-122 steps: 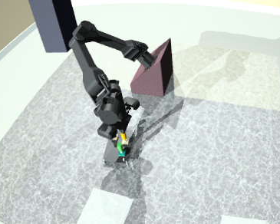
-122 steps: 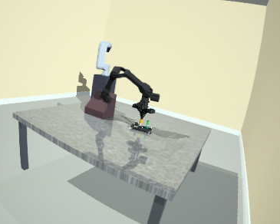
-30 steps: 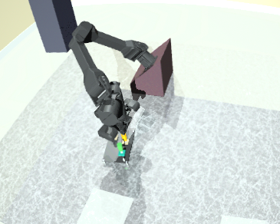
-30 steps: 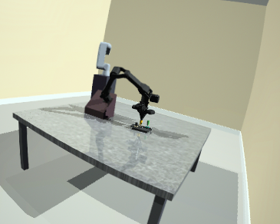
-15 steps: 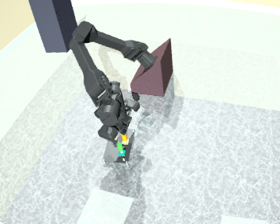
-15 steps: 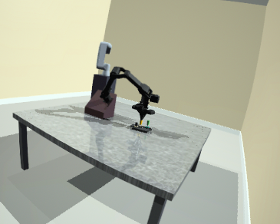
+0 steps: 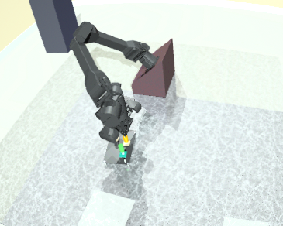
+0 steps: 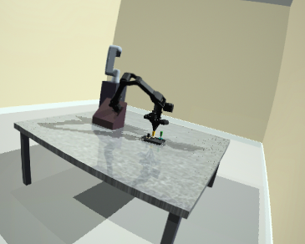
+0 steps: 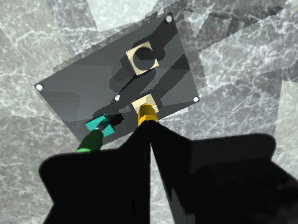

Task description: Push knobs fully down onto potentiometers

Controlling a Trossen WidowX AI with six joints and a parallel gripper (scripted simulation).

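Note:
The dark circuit board [image 9: 75, 95] [image 7: 112, 158] [image 8: 156, 140] lies on the marble table. An orange knob [image 9: 146, 114] [image 7: 125, 138] [image 8: 154, 133] stands on a tan potentiometer [image 9: 145, 102] near the board's edge. A green knob [image 9: 90, 142] [image 7: 121, 149] [image 8: 161, 134] stands on a teal potentiometer [image 9: 100, 124] beside it. A third tan potentiometer [image 9: 142, 57] carries a dark knob seated low. My gripper [image 9: 148, 125] [image 7: 124, 133] [image 8: 155, 129] is shut, fingers pressed together, with the tips right on top of the orange knob. The knob's upper end is hidden under the fingers.
A maroon wedge block [image 7: 155, 73] [image 8: 109, 117] holds the arm's base at the back of the table. A dark pillar [image 7: 54, 23] stands behind it. The table's front edge [image 8: 115, 184] is far from the board.

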